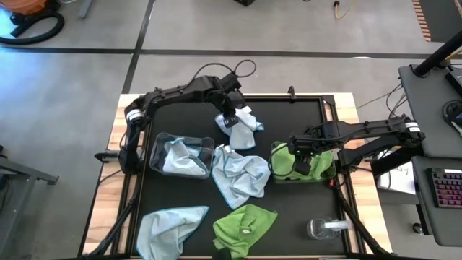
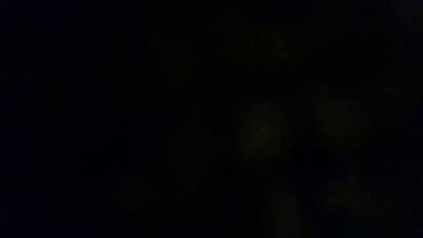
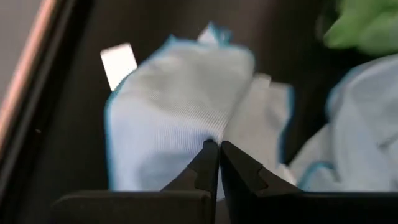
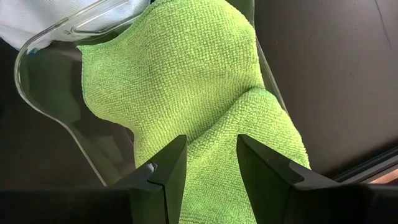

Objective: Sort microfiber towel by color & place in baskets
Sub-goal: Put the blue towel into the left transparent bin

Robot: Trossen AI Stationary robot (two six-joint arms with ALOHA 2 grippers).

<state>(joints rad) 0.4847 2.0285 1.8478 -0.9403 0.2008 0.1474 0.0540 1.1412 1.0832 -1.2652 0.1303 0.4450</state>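
Observation:
My left gripper (image 1: 227, 120) is at the table's far middle, shut on a pale blue microfiber towel (image 1: 244, 127) with a darker blue hem. Another pale blue towel (image 1: 182, 157) fills the clear left basket (image 1: 156, 153). A third lies crumpled at the centre (image 1: 240, 178), touching that basket. More towels lie near the front edge, one pale blue (image 1: 169, 227) and one lime green (image 1: 245, 222). My right gripper (image 4: 211, 163) stands open over a green towel (image 4: 186, 81) in the right basket (image 4: 50, 74). The low view is dark. My left gripper pinches a raised fold of the pale blue towel (image 3: 211, 132) between its two fingertips (image 3: 205, 163). The fingers come from above, slanting down. The cloth spreads slack below them; whether its lower end still rests on the table I cannot tell.
A small clear round container (image 1: 323, 228) with a white part lies near the front right corner. The black mat's wooden border (image 1: 110, 195) runs along both sides. Bare mat lies at the far right (image 1: 303, 115) and between the near towels and the baskets.

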